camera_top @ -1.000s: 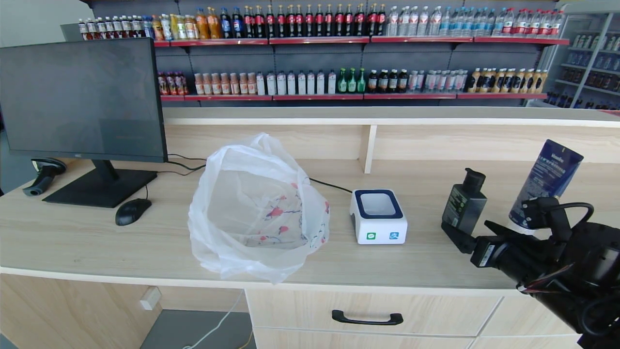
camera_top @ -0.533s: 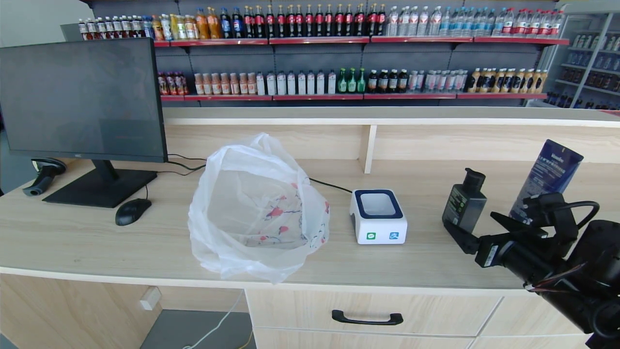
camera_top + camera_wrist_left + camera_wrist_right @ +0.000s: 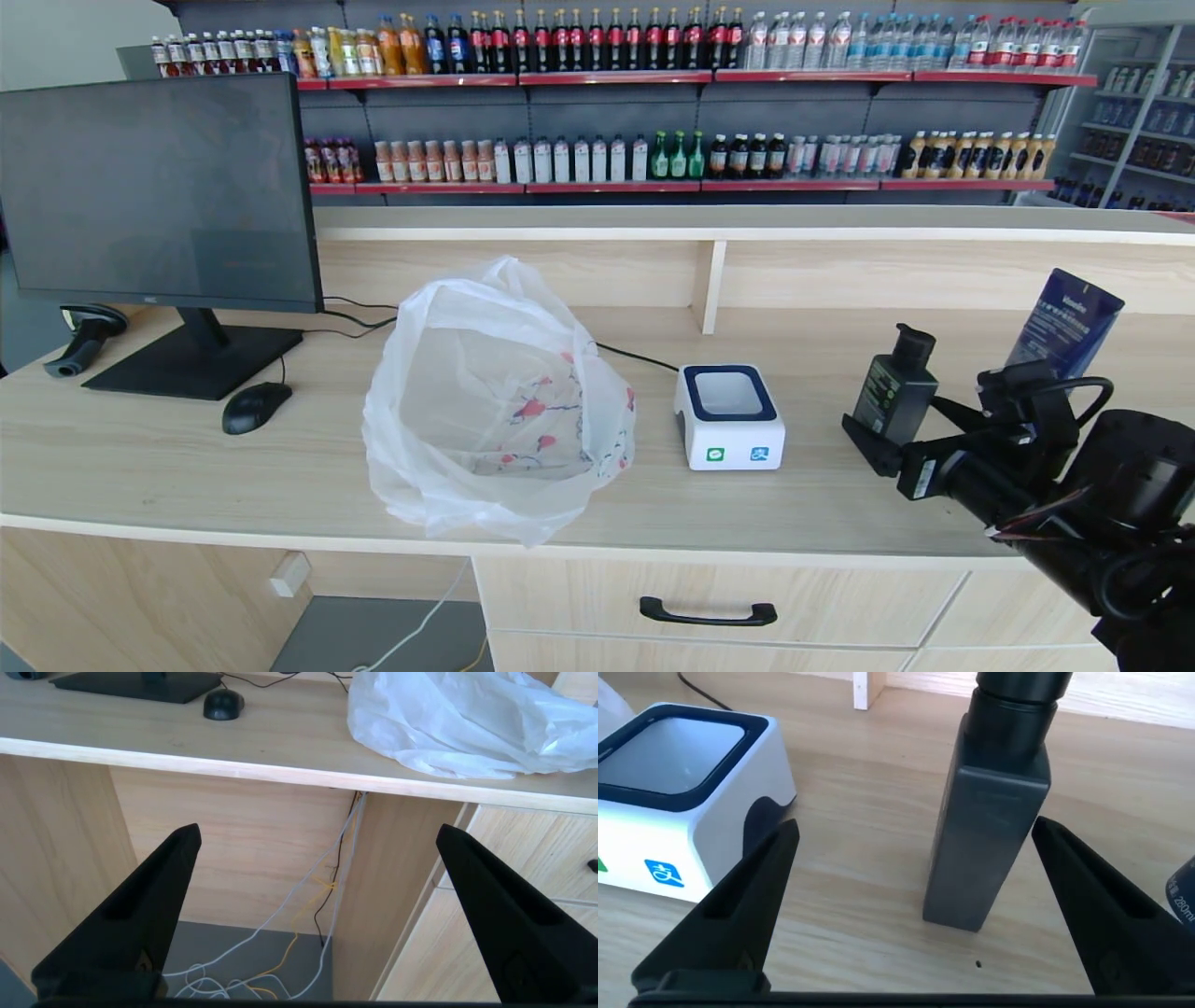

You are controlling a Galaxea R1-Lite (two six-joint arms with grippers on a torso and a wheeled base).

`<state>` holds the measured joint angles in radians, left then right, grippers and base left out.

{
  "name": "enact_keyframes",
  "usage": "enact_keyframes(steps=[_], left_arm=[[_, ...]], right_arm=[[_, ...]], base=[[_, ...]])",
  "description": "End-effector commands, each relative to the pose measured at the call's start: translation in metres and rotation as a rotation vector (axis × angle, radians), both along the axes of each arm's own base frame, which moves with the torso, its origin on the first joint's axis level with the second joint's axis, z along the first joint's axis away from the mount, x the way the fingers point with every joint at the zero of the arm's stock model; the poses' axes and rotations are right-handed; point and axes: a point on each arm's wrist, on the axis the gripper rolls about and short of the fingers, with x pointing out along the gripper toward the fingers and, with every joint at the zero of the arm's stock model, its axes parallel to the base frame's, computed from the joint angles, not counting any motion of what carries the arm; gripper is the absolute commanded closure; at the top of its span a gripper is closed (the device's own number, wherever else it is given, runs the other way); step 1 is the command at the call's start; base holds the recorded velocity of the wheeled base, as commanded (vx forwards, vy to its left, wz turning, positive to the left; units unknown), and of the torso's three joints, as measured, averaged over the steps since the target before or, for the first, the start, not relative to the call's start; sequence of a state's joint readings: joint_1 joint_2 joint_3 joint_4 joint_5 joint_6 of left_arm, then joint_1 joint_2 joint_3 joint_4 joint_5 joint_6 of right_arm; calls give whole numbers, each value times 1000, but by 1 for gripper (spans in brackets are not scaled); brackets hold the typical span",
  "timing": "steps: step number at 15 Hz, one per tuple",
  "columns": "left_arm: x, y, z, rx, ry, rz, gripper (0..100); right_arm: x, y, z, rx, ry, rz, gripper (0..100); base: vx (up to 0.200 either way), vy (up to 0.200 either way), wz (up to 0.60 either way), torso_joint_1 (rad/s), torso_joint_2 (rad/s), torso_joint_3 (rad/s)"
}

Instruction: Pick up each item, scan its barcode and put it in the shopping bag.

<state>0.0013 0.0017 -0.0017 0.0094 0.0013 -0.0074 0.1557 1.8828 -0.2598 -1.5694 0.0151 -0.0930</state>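
A dark grey bottle (image 3: 894,387) with a black cap stands upright on the counter, right of the white barcode scanner (image 3: 728,415). My right gripper (image 3: 898,425) is open at the bottle's base. In the right wrist view the bottle (image 3: 994,812) stands between the spread fingers of the gripper (image 3: 910,835), untouched, with the scanner (image 3: 682,803) beside it. A blue tube (image 3: 1064,322) stands upright behind the right arm. The white shopping bag (image 3: 495,401) sits open mid-counter. My left gripper (image 3: 318,835) is open and holds nothing, just out past the counter's front edge, near the bag (image 3: 467,719).
A monitor (image 3: 154,191), a mouse (image 3: 255,407) and a handheld scanner (image 3: 84,338) occupy the counter's left end. A raised wooden ledge (image 3: 747,233) runs along the back. Drawers with a black handle (image 3: 708,613) sit under the front edge. Cables (image 3: 308,915) hang under the counter.
My right gripper has moved left and forward, bringing its open fingers around the base of the dark grey bottle. The bottle, tube, scanner and bag have not moved.
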Motion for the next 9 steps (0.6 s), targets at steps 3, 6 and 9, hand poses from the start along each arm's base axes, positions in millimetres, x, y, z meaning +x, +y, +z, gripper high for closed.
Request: enact_keyframes(steps=[3,6,9], left_arm=[[0,0,0,0,0,1,0],[0,0,0,0,0,1,0],[0,0,0,0,0,1,0]], right_arm=[[18,-2,-7,-30,-2,-14,0],[27,-8,-10,-51,-8,-42,0],[38,-16,-12,-50,-16,-72,0]], base=[[0,0,0,0,0,0],[0,0,0,0,0,0],[0,0,0,0,0,0]])
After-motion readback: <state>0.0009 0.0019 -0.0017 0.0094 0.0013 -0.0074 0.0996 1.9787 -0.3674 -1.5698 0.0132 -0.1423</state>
